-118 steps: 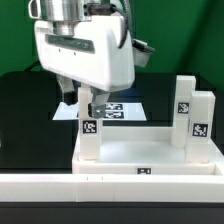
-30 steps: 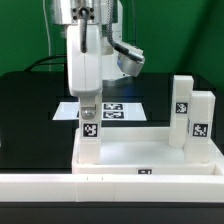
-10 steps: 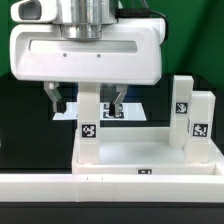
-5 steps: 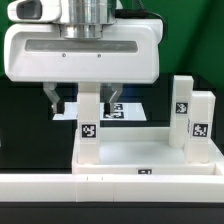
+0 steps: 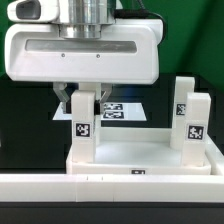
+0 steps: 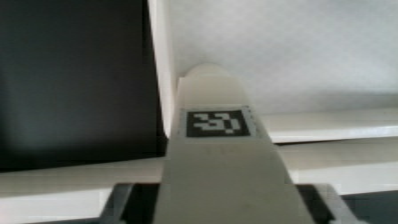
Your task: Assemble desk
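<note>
The desk top (image 5: 140, 152) is a flat white tray on the black table. Four white tagged legs stand upright in its corners. Two legs are at the exterior view's left, and two legs (image 5: 184, 100) (image 5: 197, 128) are at its right. My gripper (image 5: 85, 98) hangs over the front left leg, shut on its upper end, with a dark finger (image 5: 68, 98) pressed to each side. In the wrist view that leg (image 6: 222, 160) runs up the middle with its tag facing the camera. My gripper (image 6: 222, 206) grips it there, and the desk top (image 6: 302, 60) lies beyond.
The marker board (image 5: 122, 108) lies flat on the table behind the desk top. A long white border wall (image 5: 110, 195) runs along the front edge. The big white hand body hides the space above the left legs.
The jaws have come together from wide open onto the front left leg. The desk top and its legs have shifted slightly toward the exterior view's left.
</note>
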Action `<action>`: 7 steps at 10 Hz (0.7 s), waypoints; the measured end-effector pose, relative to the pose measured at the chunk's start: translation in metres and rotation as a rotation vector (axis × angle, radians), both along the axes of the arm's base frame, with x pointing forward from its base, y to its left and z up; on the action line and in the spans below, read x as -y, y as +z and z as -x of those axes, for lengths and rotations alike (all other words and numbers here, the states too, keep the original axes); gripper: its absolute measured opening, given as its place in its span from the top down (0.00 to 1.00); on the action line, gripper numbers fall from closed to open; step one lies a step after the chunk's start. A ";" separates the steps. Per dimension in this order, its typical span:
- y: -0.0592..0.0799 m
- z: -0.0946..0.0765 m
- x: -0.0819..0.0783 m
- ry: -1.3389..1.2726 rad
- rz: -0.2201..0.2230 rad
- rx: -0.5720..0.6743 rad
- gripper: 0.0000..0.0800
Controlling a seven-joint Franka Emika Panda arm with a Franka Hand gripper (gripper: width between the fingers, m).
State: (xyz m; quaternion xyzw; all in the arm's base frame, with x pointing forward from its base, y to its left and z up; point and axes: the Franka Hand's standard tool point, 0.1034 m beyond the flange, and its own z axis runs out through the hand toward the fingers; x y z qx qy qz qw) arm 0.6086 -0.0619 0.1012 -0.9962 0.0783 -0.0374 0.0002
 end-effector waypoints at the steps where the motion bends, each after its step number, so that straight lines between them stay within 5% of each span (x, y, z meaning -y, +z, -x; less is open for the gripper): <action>1: 0.000 0.000 0.000 -0.090 -0.009 0.001 0.64; 7: 0.000 0.002 0.002 -0.664 -0.078 0.003 0.64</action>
